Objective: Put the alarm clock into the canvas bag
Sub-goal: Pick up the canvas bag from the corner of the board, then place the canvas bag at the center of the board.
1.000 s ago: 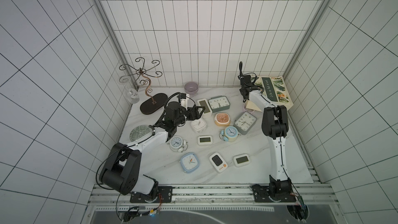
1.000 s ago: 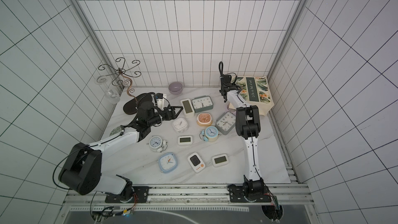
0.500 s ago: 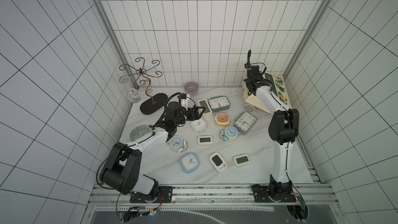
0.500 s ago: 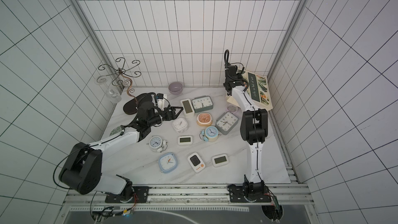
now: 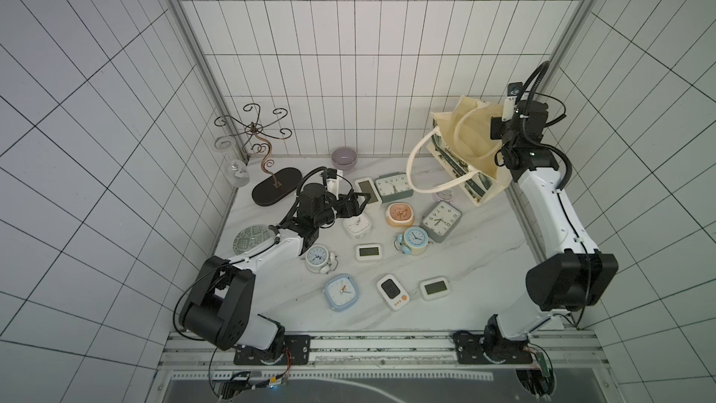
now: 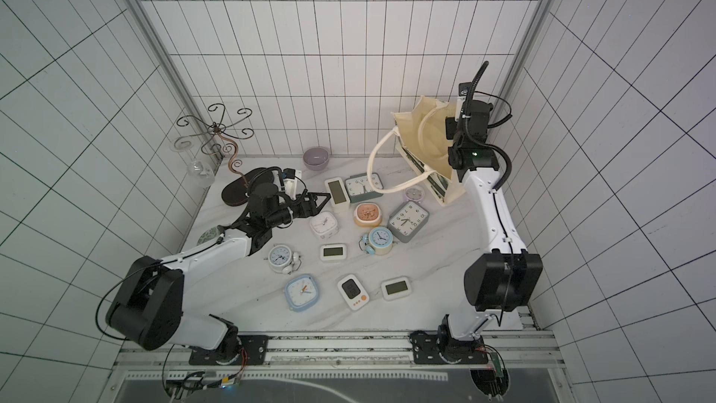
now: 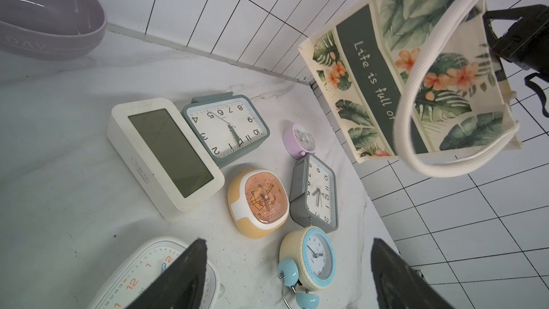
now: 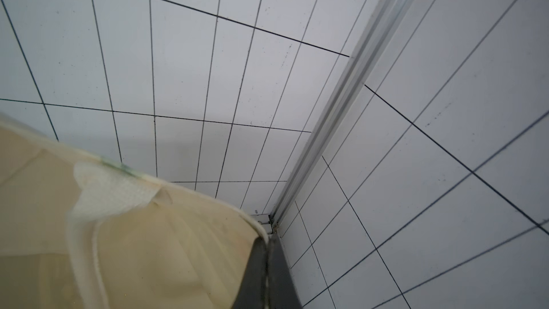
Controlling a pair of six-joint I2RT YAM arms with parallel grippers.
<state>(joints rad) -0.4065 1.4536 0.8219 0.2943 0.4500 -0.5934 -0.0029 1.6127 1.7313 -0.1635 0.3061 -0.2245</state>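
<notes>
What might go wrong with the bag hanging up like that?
The right gripper holds the canvas bag only by its rim, so it may slip or sag shut. Its loose handle dangles near the green clock and might snag it. The open left gripper could bump clocks beside the white clock.

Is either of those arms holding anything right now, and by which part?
The right tool is shut on the canvas bag, pinching the cloth at its top rim. The left tool is open and holds nothing.
</notes>
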